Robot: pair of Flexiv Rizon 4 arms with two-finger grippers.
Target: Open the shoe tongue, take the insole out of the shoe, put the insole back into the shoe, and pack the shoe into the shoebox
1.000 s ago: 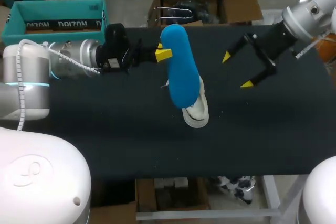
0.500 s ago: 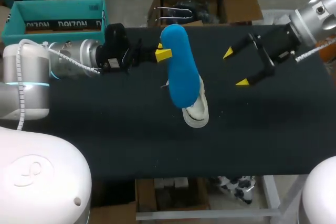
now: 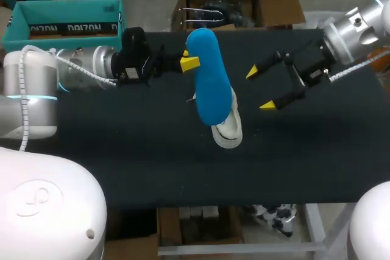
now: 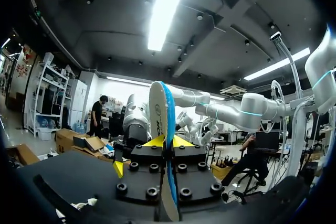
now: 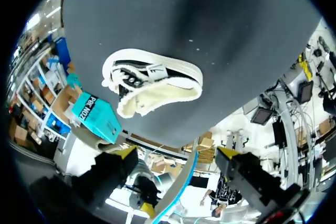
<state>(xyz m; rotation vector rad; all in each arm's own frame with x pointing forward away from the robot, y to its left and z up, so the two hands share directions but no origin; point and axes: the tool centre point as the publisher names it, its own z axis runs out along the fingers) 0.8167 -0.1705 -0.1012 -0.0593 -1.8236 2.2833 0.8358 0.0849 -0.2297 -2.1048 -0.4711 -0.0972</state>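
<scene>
In the head view the blue insole stands over most of the shoe, so that only the shoe's white end shows from under the insole's lower edge; how the shoe lies cannot be told from there. The left gripper is clamped on the insole near its upper end, and both yellow tips show there, the other being partly hidden behind the insole. In the left wrist view the insole is seen edge-on, pinched between the two yellow tips of the left gripper, with its lower end showing between the halves of the gripper. The right gripper hangs above the table with its fingers wide apart and nothing between them, well to the right of the insole. Its wrist view shows the shoe ahead of the right gripper, white with black parts and a pale fleecy lining, resting on the table. The table is black and matt. The teal shoebox stands open by the far left corner; whether it rests on the table is hard to make out.
</scene>
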